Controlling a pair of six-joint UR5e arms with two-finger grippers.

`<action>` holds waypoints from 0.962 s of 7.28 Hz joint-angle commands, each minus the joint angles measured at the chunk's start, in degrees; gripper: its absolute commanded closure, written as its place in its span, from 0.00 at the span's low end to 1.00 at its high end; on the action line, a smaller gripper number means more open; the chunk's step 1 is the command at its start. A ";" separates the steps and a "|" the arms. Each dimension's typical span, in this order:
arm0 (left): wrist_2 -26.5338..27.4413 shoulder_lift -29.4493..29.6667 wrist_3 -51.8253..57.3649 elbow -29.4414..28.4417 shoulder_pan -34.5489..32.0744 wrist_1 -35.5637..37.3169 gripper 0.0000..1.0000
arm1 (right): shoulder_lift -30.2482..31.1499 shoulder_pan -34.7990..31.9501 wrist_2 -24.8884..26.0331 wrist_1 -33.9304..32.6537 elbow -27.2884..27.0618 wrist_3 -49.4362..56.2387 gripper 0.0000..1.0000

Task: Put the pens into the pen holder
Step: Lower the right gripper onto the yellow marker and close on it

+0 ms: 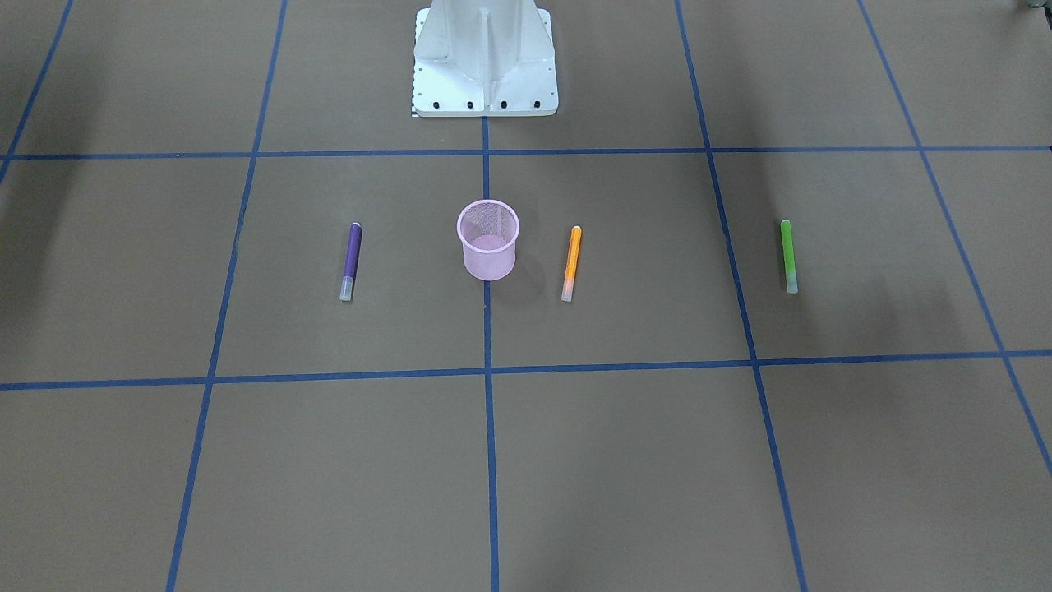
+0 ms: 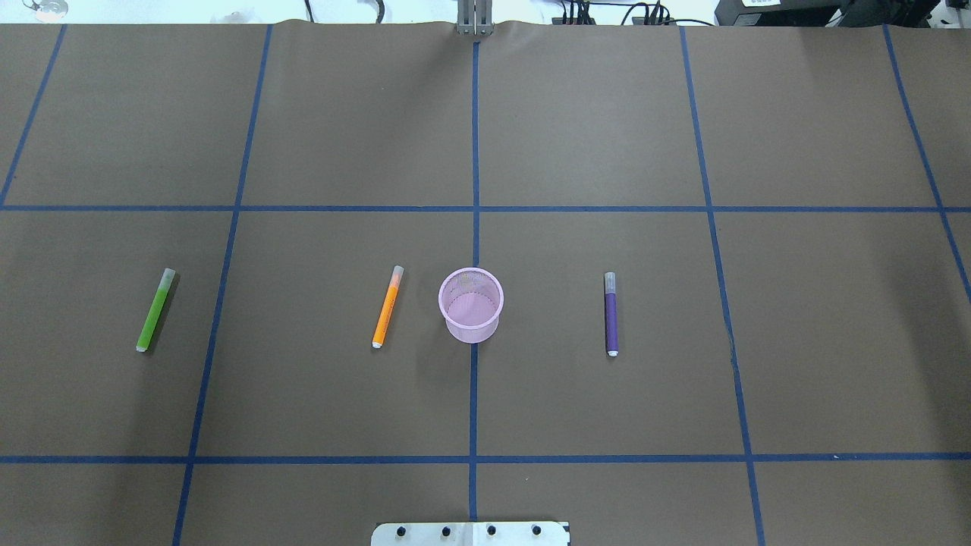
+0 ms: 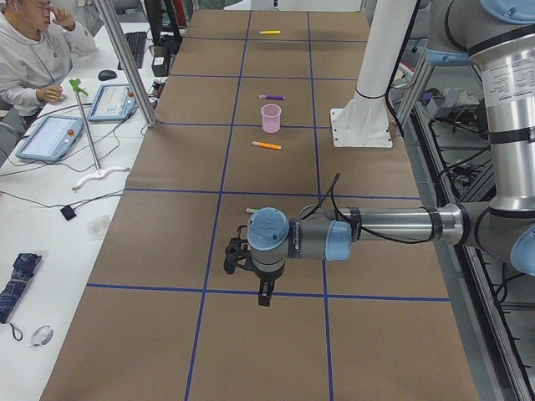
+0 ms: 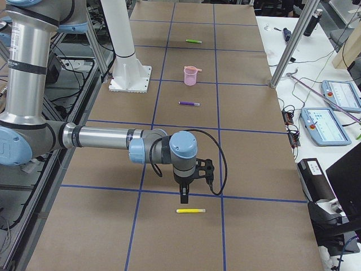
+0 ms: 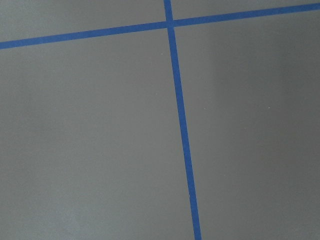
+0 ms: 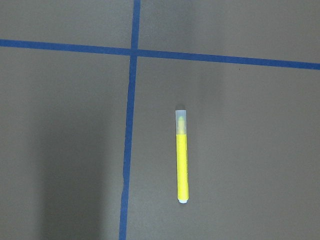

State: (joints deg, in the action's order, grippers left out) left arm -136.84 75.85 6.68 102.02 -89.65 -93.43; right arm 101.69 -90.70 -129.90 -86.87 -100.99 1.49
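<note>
Four pens in all, each lying flat on the brown table (image 2: pixel 607 114) outside the cup, and one pen holder (image 2: pixel 471 305), a pink mesh cup standing upright on the middle tape line with its mouth open upward. The orange pen (image 2: pixel 387 307) is just beside the holder on the robot's left, not touching it. The purple pen (image 2: pixel 611 314) lies farther off on the right, the green pen (image 2: pixel 155 310) well apart on the left, past the next tape line. The yellow pen (image 6: pixel 182 156) lies alone at the far right end of the table, close to a crossing of the blue tape lines (image 2: pixel 475 152). There are two arms, and each gripper shows only from the side. The right gripper (image 4: pixel 184 197) hangs pointing down just beside the yellow pen, above the table. The left gripper (image 3: pixel 263 294) hangs likewise over a tape line at the left end, and its forearm hides most of the green pen from that side. I cannot tell whether either set of fingers is spread or closed. The left wrist camera sees only brown cover and a tape crossing. One white robot's base (image 1: pixel 485 62) is bolted on behind the holder. Off the table's edge one operator (image 3: pixel 29 54) sits at a white bench with two tablet-like panels (image 3: pixel 52 136), and a slanted metal post (image 3: pixel 125 58) rises at the table's edge
</note>
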 commanded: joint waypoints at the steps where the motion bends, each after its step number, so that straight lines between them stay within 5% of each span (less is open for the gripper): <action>1: 0.00 -0.09 -0.09 0.89 0.17 0.08 0.00 | 0.00 0.00 0.09 0.03 0.00 0.00 0.00; 6: 0.00 0.26 -0.70 3.62 0.09 0.08 0.00 | -1.14 0.09 0.26 1.08 -1.49 -0.61 0.00; 7: 0.09 2.09 -0.79 4.58 0.09 0.09 0.00 | -1.49 0.09 0.26 7.79 -1.58 -0.88 0.00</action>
State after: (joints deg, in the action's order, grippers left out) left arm -136.86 76.38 6.02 105.72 -89.55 -93.37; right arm 100.74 -90.65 -129.71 -84.67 -102.44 1.00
